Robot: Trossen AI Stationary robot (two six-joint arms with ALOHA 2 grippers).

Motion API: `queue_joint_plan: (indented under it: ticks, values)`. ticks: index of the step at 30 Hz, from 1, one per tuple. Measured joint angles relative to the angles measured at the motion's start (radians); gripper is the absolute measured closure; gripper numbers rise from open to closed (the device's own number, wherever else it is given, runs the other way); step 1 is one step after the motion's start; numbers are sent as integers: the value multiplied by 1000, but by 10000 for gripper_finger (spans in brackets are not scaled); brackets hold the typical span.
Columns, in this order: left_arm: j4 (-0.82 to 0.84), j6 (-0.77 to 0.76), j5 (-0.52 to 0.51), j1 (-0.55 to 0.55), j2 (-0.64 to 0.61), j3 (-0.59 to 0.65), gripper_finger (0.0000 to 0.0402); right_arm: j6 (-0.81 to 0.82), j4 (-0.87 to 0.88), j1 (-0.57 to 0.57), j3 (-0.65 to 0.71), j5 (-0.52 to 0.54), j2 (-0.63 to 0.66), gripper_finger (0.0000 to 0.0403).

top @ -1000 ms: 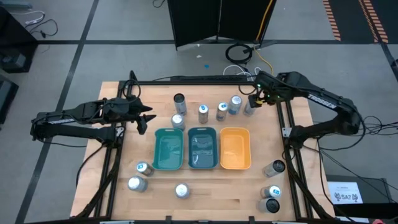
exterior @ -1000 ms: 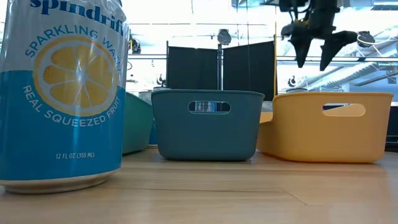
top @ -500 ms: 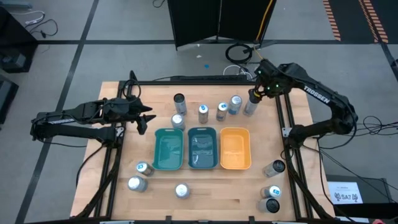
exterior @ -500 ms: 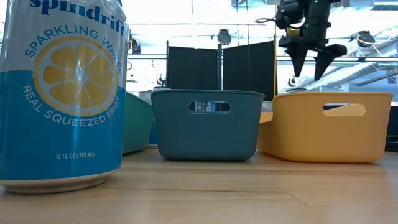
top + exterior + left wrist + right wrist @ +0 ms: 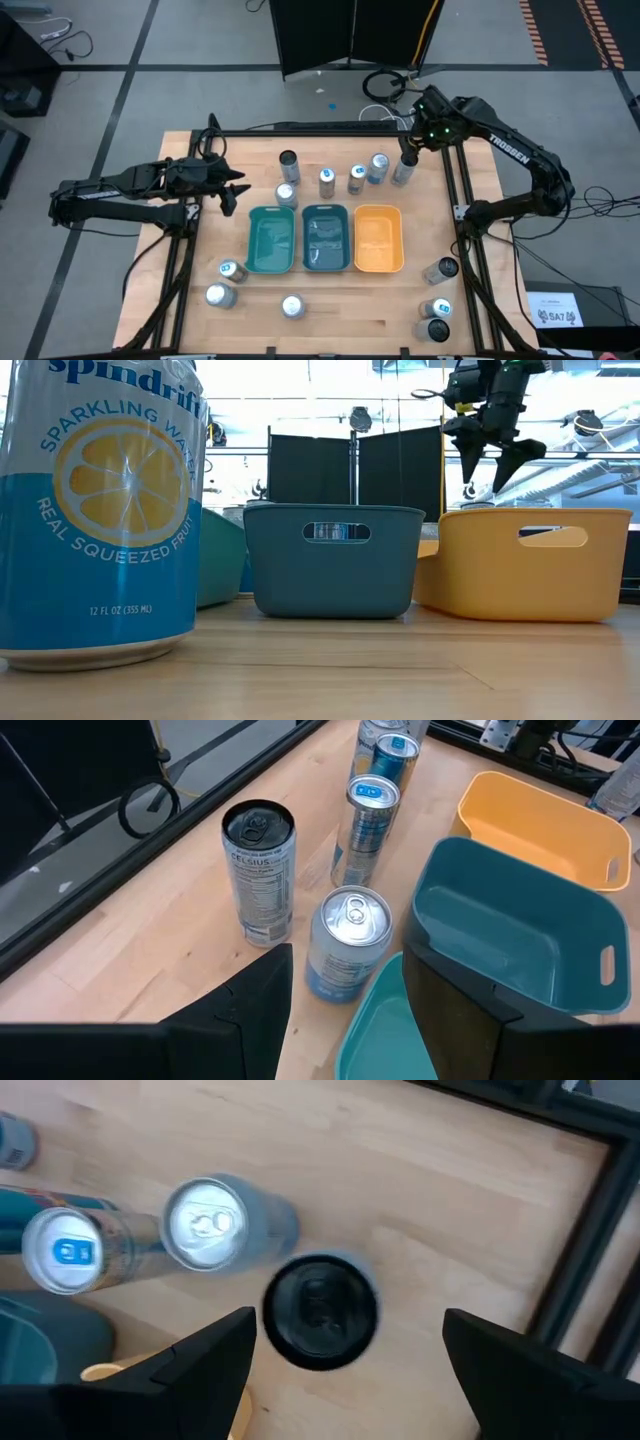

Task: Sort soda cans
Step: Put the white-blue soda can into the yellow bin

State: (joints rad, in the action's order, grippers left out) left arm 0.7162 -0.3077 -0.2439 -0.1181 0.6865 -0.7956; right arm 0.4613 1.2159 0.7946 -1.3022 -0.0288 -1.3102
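The right gripper (image 5: 409, 157) had been carried, over the last second, from close by to a spot directly above the dark-topped can (image 5: 320, 1312) that stood there at the right end of the far row. In the right wrist view that can lay centred between the two spread fingers, with a silver-topped can (image 5: 208, 1223) just beside it and a blue-marked can (image 5: 67, 1252) beyond. The jaws were held wide and nothing was gripped; in the low view the gripper was seen hanging high above the rim of the orange tray (image 5: 535, 562). The shift was judged to mean that this can had been picked as the next to be sorted, and that only a descent and a closing were left before a lift.

The left gripper (image 5: 237, 193) was parked near the left edge, partly open and empty, beside the green tray (image 5: 271, 239). No can could be made out for certain in the trays. The other cans stood along the far edge and in the near left and near right corners, with one near the middle of the near edge.
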Motion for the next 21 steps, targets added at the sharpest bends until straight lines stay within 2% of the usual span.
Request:
queue_joint_plan:
  ticks: [7, 10, 21]
  values:
    - [0, 1, -6, 0, 0, 0, 200, -6, -5, -56, 0, 8, -31, 90]
    - [0, 0, -8, 0, 0, 0, 200, -5, -8, -73, 1, 49, -64, 90]
    - [3, 0, -8, 0, 0, 0, 200, 27, 10, -77, 1, 85, -166, 90]
